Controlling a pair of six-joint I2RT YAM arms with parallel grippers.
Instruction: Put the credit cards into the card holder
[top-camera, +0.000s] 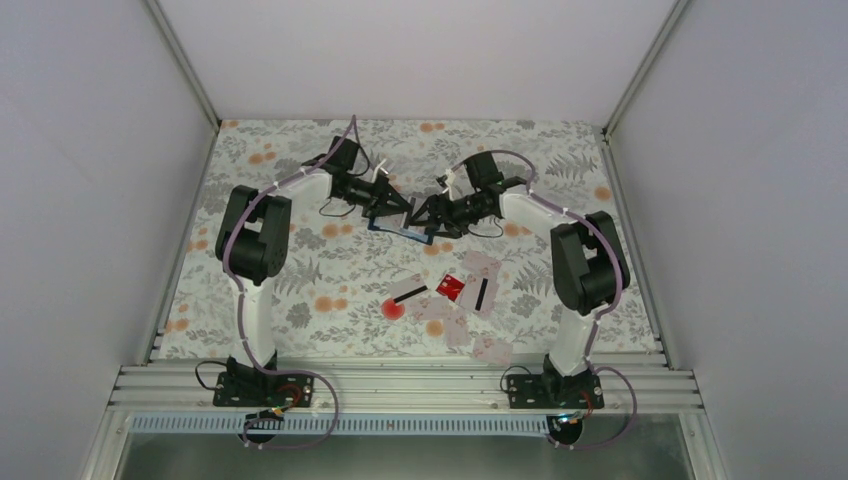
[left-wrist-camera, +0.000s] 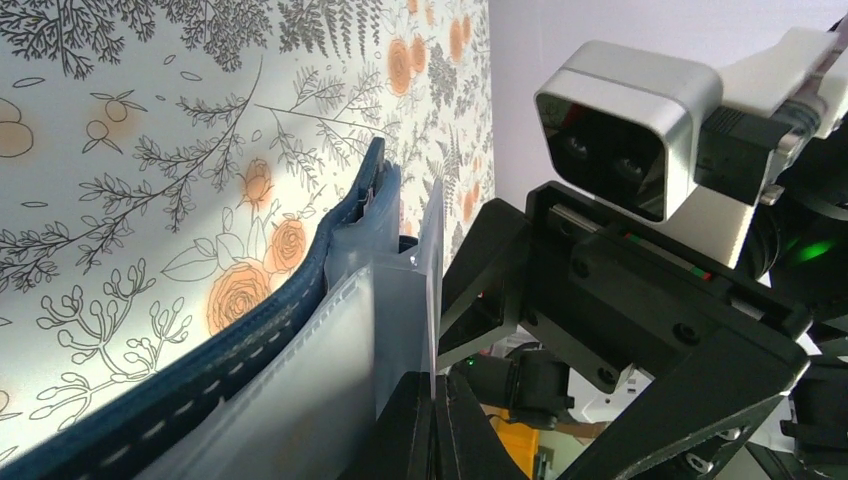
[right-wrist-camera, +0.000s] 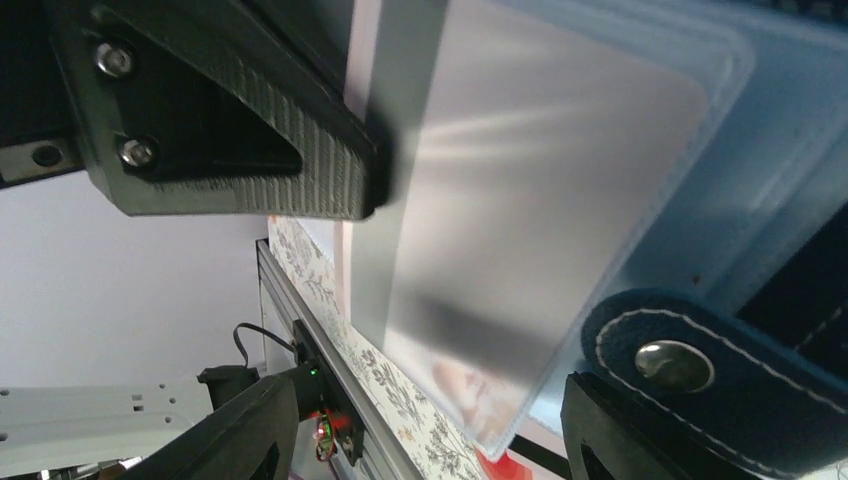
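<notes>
Credit cards scattered, floral table, white walls; card holder seemingly raised.

The worktop wears a floral print of grey leaves and orange blossoms. Plain white walls close it in on three sides. Ribbed aluminium rails run along its near edge.

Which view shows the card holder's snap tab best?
Right wrist: the snap tab sits close, stud clear. Left wrist shows only the card holder edge-on; top external shows it tiny, tab indistinct.
</notes>
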